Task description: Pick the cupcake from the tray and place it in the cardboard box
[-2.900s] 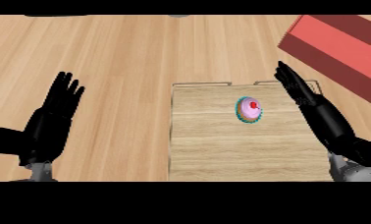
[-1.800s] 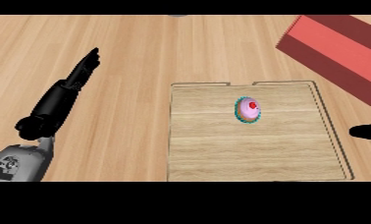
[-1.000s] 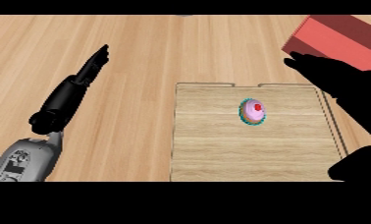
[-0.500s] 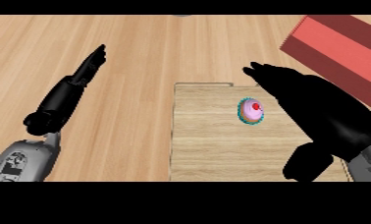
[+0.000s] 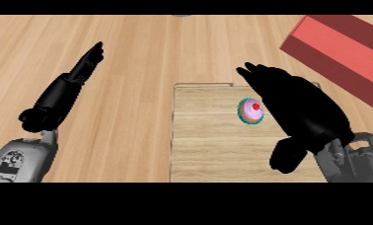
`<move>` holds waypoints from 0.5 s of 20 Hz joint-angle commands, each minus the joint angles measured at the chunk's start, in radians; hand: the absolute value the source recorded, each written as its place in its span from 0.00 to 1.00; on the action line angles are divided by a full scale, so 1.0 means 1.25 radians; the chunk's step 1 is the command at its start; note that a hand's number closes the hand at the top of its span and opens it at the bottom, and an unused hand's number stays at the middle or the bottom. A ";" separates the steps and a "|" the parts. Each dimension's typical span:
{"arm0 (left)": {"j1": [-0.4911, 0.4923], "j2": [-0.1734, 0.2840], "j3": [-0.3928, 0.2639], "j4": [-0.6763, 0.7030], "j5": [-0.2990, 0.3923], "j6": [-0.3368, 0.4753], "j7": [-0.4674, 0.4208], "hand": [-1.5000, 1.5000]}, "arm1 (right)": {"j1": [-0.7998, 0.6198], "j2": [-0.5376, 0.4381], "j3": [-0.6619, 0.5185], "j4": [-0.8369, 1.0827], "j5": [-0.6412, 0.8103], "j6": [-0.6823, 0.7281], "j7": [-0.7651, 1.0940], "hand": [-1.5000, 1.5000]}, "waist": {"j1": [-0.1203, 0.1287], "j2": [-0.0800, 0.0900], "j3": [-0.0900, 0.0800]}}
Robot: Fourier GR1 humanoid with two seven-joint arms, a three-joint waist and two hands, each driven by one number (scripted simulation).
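A cupcake (image 5: pixel 250 111) with pink frosting, a red dot on top and a teal wrapper sits on the wooden tray (image 5: pixel 211 145) right of centre. My right hand (image 5: pixel 299 113) hovers over the tray's right side, just right of the cupcake, its fingers relaxed and reaching past it; it holds nothing and covers part of the cupcake's right edge. The red box (image 5: pixel 335 46) lies at the upper right, cut by the view's edge. Off to the left, above the counter, my left hand (image 5: pixel 69 88) rests with straight fingers pointing up.
Light wooden counter (image 5: pixel 160 46) spreads around the tray. My left grey forearm (image 5: pixel 22 157) enters at the lower left corner. The tray's raised rim runs along its left and far sides.
My right hand has come in from the right over the tray and moved left toward the cupcake, now right beside it. The left hand has stayed still for the last second.
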 commanded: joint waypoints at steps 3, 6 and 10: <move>0.059 -0.001 0.016 -0.013 -0.009 -0.023 -0.057 0.50 | 0.027 0.046 0.022 0.014 0.071 0.045 0.069 0.00 | 0.001 0.000 0.000; -0.012 0.005 0.047 0.053 0.001 -0.042 -0.040 0.50 | 0.024 0.057 0.017 0.068 0.100 0.060 0.033 0.00 | -0.003 0.002 0.000; 0.014 -0.054 0.004 0.027 -0.059 0.009 -0.038 0.50 | 0.014 0.066 -0.010 0.122 0.147 0.087 -0.025 0.00 | -0.001 0.001 0.000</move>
